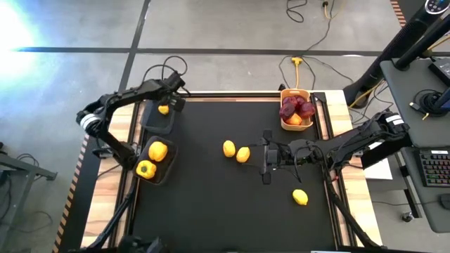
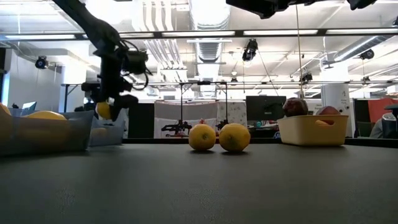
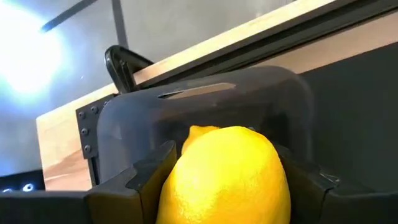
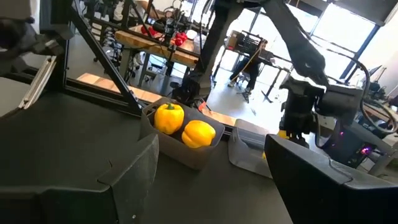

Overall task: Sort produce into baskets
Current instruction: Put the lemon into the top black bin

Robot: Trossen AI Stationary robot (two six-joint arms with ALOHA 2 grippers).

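Note:
My left gripper (image 1: 165,107) is shut on a yellow lemon (image 3: 227,177) just above a dark grey bin (image 1: 158,119) already holding a lemon at the far left; both show in the low view (image 2: 104,111). A second dark bin (image 1: 155,161) nearer me holds two yellow bell peppers (image 1: 157,150). My right gripper (image 1: 265,157) is open and empty at mid-table, right of two lemons (image 1: 236,152) resting on the mat. Another lemon (image 1: 300,197) lies nearer the front. A yellow basket (image 1: 296,126) at the far right holds dark red produce (image 1: 297,107). My left gripper pinches the lemon by its two opposite sides (image 3: 177,180) between its two fingers (image 3: 144,180). The fingers come from above, pointing down. The lemon is lifted clear, hanging at the fingers over the grey bin (image 3: 211,106).
Wooden rails (image 1: 232,97) edge the black mat. Bare mat lies between the bins on the left and the two lemons. Cables (image 1: 299,67) run on the floor beyond the far edge. A desk with a keyboard (image 1: 432,169) stands to the right. A person (image 4: 252,59) stands far off in the room.

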